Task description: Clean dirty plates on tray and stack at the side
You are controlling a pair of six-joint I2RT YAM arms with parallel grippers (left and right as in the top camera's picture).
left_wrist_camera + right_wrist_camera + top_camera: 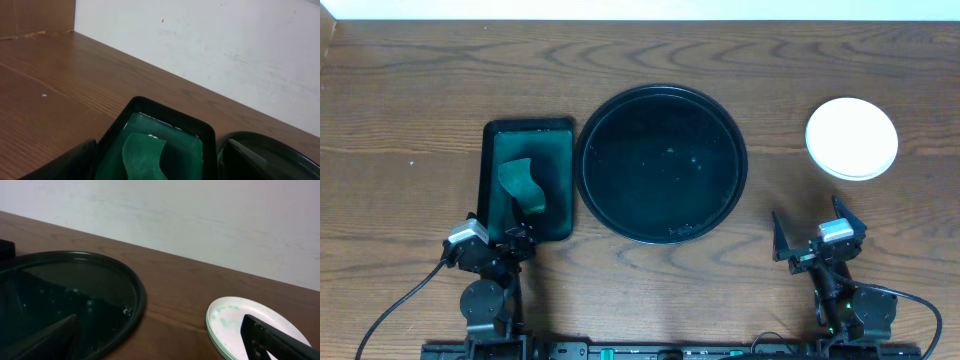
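where the plates stack, only lower rims peek out.

The counter is grained brown wood; the tray looks like glossy black plastic; the cloth is matt green; the plates are smooth.

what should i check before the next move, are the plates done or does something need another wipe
1. Round tray free of plates: ok, only a few specks on it.
2. Plate stack at the side: ok, on the table to the right of the tray.
3. Top plate clean: not ok, faint green smears show in the right wrist view.
4. Plate count in the stack: cannot tell.
5. Cloth ready: ok, lying in the green tray.
6. Left gripper and right gripper free: ok, both open, holding nothing.
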